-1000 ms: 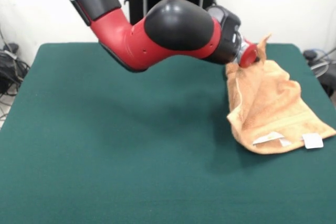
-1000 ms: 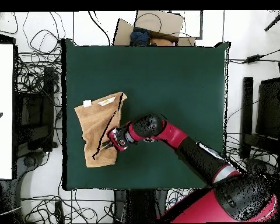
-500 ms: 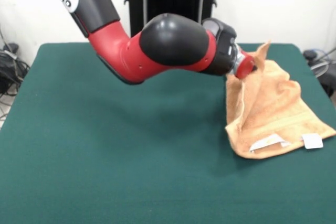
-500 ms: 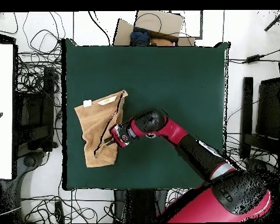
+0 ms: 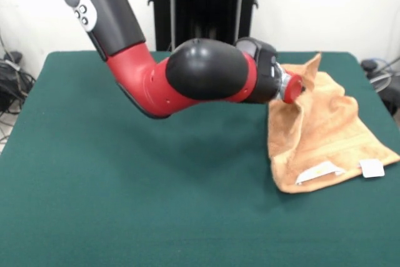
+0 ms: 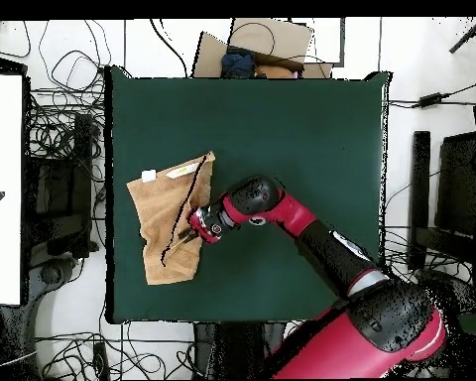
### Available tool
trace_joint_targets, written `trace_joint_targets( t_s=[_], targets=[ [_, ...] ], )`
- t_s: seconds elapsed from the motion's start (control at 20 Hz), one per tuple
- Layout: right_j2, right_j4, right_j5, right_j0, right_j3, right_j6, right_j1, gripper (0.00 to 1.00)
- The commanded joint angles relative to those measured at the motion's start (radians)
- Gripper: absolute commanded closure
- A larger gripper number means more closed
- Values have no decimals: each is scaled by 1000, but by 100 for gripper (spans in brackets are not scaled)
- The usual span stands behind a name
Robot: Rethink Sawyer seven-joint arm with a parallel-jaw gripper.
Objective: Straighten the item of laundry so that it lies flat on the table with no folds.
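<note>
From my remote station, the jaws [image 5: 299, 87] sit buried in a raised peak of the towel [image 5: 325, 136]; I cannot tell how far they are parted or whether they grip it. The towel lies folded near one side edge of the green surface [image 5: 125, 204], its long axis running front-to-back, with the arm [image 5: 200, 70] reaching almost level across the middle.

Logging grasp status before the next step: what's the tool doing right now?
Tool: closed on a raised fold of the light orange-tan terry-cloth towel, lowering it toward the dark green table.
</note>
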Motion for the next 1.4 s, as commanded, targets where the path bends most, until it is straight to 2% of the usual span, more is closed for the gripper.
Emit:
trace_joint_targets(
  t_s=[0.05, 0.25, 0.65, 0.95, 1.4],
  targets=[
    [-9, -28, 136, 61, -245, -258, 54, 100],
    [-20, -16, 176, 81, -292, -271, 55, 100],
    [-24, -10, 203, 88, -290, -255, 15, 100],
    [-24, -7, 218, 97, -254, -205, -58, 100],
    [-34, -3, 252, 107, -286, -217, -55, 100]
  ],
)
